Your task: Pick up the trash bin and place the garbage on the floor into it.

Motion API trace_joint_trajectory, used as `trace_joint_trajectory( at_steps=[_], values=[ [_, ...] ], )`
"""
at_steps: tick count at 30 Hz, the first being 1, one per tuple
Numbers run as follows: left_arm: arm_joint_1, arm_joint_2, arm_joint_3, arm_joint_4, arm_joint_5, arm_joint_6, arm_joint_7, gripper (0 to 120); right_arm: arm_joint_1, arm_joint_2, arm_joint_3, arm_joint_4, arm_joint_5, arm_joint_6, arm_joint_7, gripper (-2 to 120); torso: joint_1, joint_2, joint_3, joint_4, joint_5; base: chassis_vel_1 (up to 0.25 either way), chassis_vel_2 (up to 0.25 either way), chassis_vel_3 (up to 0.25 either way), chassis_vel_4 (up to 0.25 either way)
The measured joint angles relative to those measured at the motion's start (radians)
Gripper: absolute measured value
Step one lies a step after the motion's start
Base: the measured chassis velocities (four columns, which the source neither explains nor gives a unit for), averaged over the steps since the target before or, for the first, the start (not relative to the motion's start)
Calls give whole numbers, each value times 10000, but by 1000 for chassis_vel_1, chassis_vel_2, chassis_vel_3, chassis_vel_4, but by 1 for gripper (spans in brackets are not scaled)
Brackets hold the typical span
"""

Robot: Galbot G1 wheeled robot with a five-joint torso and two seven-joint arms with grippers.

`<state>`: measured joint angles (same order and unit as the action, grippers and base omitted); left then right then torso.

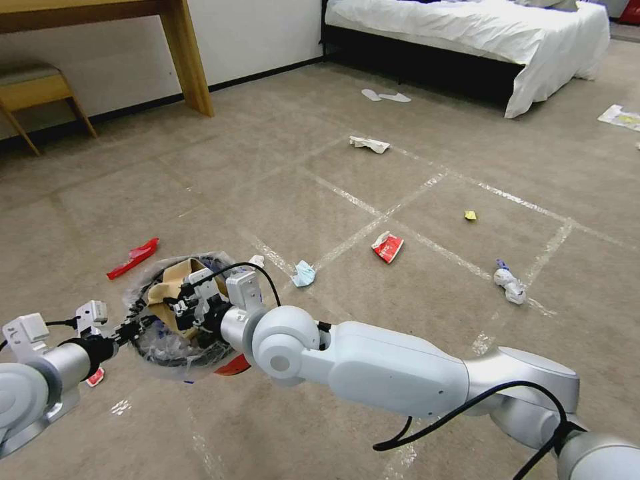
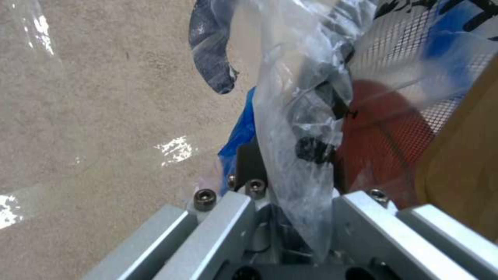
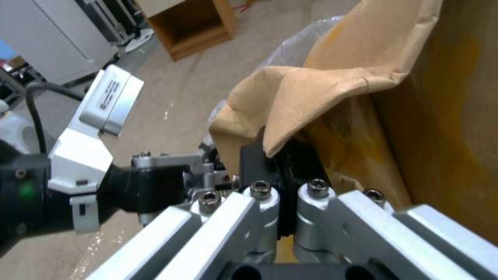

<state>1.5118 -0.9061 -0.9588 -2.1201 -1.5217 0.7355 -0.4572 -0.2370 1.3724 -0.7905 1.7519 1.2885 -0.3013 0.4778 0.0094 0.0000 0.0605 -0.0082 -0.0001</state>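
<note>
Bin [image 1: 175, 360] holds brown paper bag [image 1: 172, 288], pinched by right hand [image 1: 189, 301].

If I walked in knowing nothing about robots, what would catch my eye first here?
Two white arms meet over a trash bin held off the floor. The left claw pinches its plastic liner, and the right claw grips a brown paper bag inside. Beyond lie a red wrapper, a blue mask and crumpled tissues.

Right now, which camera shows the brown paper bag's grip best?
The right wrist view: the right claw is shut on the brown paper bag edge. The head view shows the bag in the trash bin; the left wrist view catches a brown sliver.
</note>
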Motion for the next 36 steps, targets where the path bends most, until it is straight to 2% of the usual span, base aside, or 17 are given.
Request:
trace_joint_trajectory(
  at_steps=[15, 17, 19, 20, 21, 22, 24, 25, 28, 30, 31, 32, 34, 36],
  values=[
    [20, -39, -58, -29, -4, 0, 5, 0, -95, 42, -210, -139, -103, -111, 46, 1, 0, 0, 0, 0, 0, 0, 0, 0, 0],
    [13, -36, -61, -29, -7, 0, 5, 0, -113, 45, -224, -140, -104, -127, 54, 5, -1, 0, 0, 0, 0, 0, 0, 0, 0],
    [7, -32, -64, -28, -13, 0, 6, 0, -134, 51, -243, -157, -105, -141, 56, 16, 0, 0, 0, 0, 0, 0, 0, 0, 0],
    [7, -32, -64, -28, -13, 0, 6, 0, -134, 51, -243, -157, -105, -141, 56, 16, 0, 0, 0, 0, 0, 0, 0, 0, 0],
    [4, -32, -65, -25, -16, 0, 5, 0, -139, 56, -257, -161, -109, -145, 57, 22, 0, 0, 0, 0, 0, 0, 0, 0, 0],
    [4, -32, -65, -25, -16, 0, 5, 0, -139, 56, -257, -161, -109, -145, 57, 22, 0, 0, 0, 0, 0, 0, 0, 0, 0],
    [5, -39, -65, -25, -18, 0, 5, 0, -161, 80, -274, -175, -116, -145, 57, 33, 0, 0, 0, 0, 0, 0, 0, 0, 0],
    [5, -39, -65, -25, -18, 0, 5, 0, -161, 80, -274, -175, -116, -145, 57, 33, 0, 0, 0, 0, 0, 0, 0, 0, 0],
    [18, -54, -67, -25, -19, 0, 5, 0, -173, 103, -301, -186, -130, -146, 57, 48, -1, 0, 0, 0, 0, 0, 0, 0, 0],
    [27, -62, -70, -25, -18, 0, 6, 0, -173, 108, -305, -185, -132, -146, 58, 51, 0, -1, 0, 0, 0, 0, 0, 0, 0],
    [36, -76, -71, -26, -18, 0, 5, 0, -167, 113, -306, -184, -131, -149, 59, 59, 0, 0, 0, 0, 0, 0, 0, 0, 0],
    [36, -76, -71, -26, -18, 0, 5, 0, -167, 113, -306, -184, -131, -149, 59, 59, 0, 0, 0, 0, 0, 0, 0, 0, 0],
    [44, -107, -71, -28, -2, 0, 6, 0, -160, 126, -307, -173, -129, -153, 72, 68, 0, 0, 0, 0, 0, 0, 0, 0, 0],
    [46, -113, -70, -30, 4, 0, 6, 0, -159, 130, -307, -170, -130, -153, 76, 68, 0, 0, 0, 0, 0, 0, 0, 0, 0]
  ],
)
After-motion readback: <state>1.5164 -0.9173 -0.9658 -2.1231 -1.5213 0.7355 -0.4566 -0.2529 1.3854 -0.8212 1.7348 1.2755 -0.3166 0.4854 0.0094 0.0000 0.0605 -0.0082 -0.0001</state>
